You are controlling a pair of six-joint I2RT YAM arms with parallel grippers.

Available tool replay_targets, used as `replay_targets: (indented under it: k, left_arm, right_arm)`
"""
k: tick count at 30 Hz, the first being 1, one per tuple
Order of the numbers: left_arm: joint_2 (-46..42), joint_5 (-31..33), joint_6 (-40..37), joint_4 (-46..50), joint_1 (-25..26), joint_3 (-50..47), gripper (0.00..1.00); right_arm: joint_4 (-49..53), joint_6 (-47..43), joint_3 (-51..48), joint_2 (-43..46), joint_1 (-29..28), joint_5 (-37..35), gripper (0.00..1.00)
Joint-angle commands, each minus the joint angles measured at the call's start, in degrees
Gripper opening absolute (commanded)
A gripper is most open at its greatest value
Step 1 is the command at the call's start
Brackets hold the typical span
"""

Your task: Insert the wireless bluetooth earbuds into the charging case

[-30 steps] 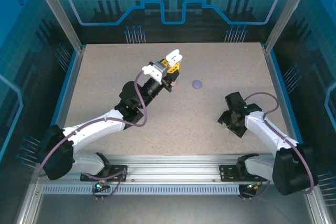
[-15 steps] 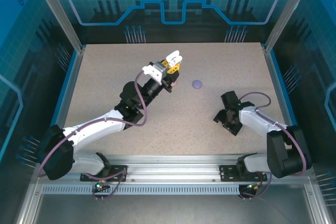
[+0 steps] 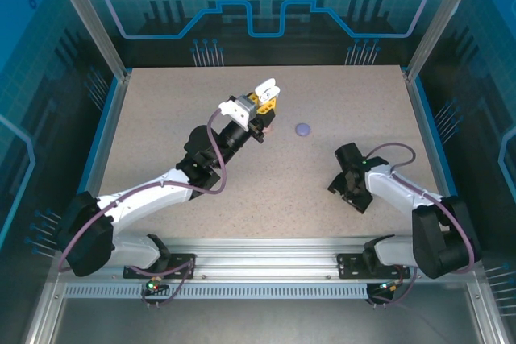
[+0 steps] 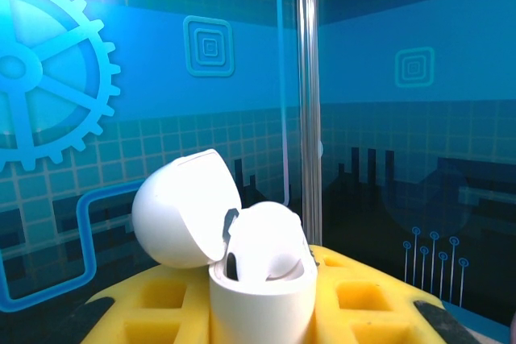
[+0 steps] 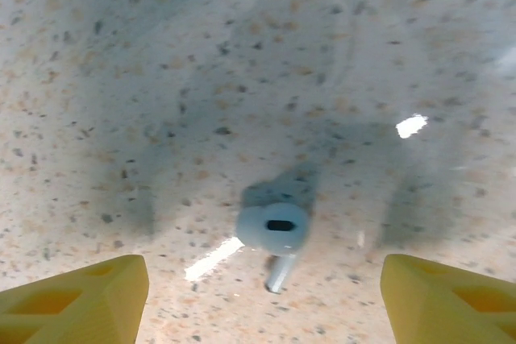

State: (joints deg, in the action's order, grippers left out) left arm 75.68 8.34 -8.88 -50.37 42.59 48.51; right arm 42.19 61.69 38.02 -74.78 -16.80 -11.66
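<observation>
Pickup step: your right end effector (image 5: 262, 296) hovered spread above the earbud (image 5: 272, 229), needing descent and closure; left end effector (image 4: 262, 312) pinched the charging case (image 4: 262, 279).

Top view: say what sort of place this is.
Probably a robot test cell: two arms bolted at the edge of a speckled table, metal posts with printed panels around it, a blue printed backdrop.

case (image 4: 260, 300) — white; earbud (image 5: 272, 229) — white; table (image 5: 121, 78) speckled beige; right fingers (image 5: 72, 296) yellow
</observation>
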Motion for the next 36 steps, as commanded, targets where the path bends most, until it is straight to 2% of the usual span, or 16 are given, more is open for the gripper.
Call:
replay_targets:
  k: [1,7,14,18,26,36]
  left_arm:
    - [-1.1,1.1,0.9,-2.3,-0.2,-0.9,0.0]
    - [-0.9,1.0,0.9,-2.7,-0.6,-0.9,0.0]
    - [-0.5,1.0,1.0,-2.9,-1.1,-1.1,0.0]
    - [0.0,1.0,1.3,-3.3,-1.4,-1.0,0.0]
    - [1.3,0.8,1.9,-3.5,-1.7,-0.4,0.0]
    - [2.4,0.6,2.8,-3.3,-1.7,0.6,0.0]
  right_arm:
    - [6.1,0.8,3.1,-1.1,1.1,-3.5,0.77]
    - [6.5,-1.1,6.5,-8.2,2.2,-2.6,0.75]
    - [4.1,-4.1,7.6,-10.7,2.5,-2.4,0.63]
    - [3.4,-5.4,7.1,-10.8,2.9,-2.0,0.57]
    - [1.3,-7.6,4.2,-8.0,3.9,-0.1,0.52]
    - [-0.6,-10.1,2.6,-7.8,5.1,2.1,0.51]
